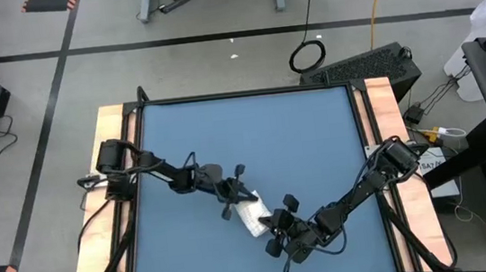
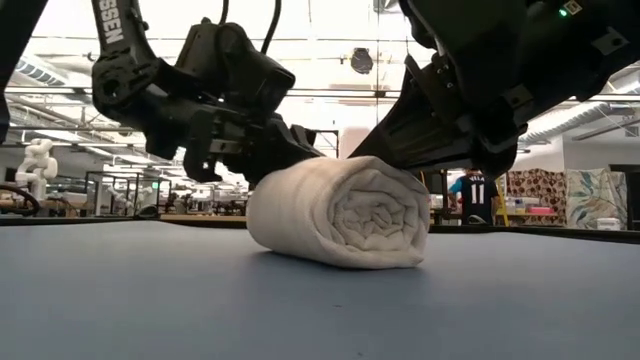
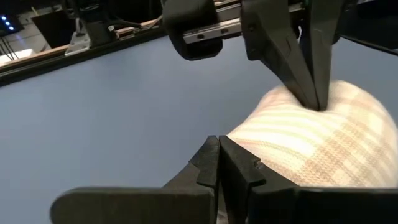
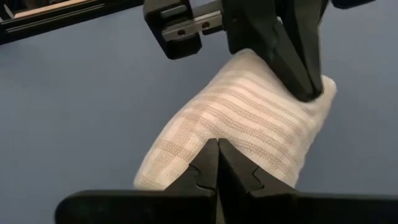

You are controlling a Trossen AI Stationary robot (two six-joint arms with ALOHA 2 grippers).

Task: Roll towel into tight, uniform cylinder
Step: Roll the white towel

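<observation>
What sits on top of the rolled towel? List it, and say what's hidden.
Both grippers press on the towel: the left gripper and right gripper, fingers shut, tips on the cloth from opposite ends. Whether any fold is pinched is hidden. Beneath it, only the blue table shows.

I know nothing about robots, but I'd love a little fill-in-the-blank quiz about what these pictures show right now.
1. The towel lies on the table already ____ into a cylinder.
2. The table's top is coloured ____.
3. The left hand and the right hand both have their fingers ____.
4. Each hand presses a different ____ of the towel.

Missing words: rolled; blue; shut; end
</observation>
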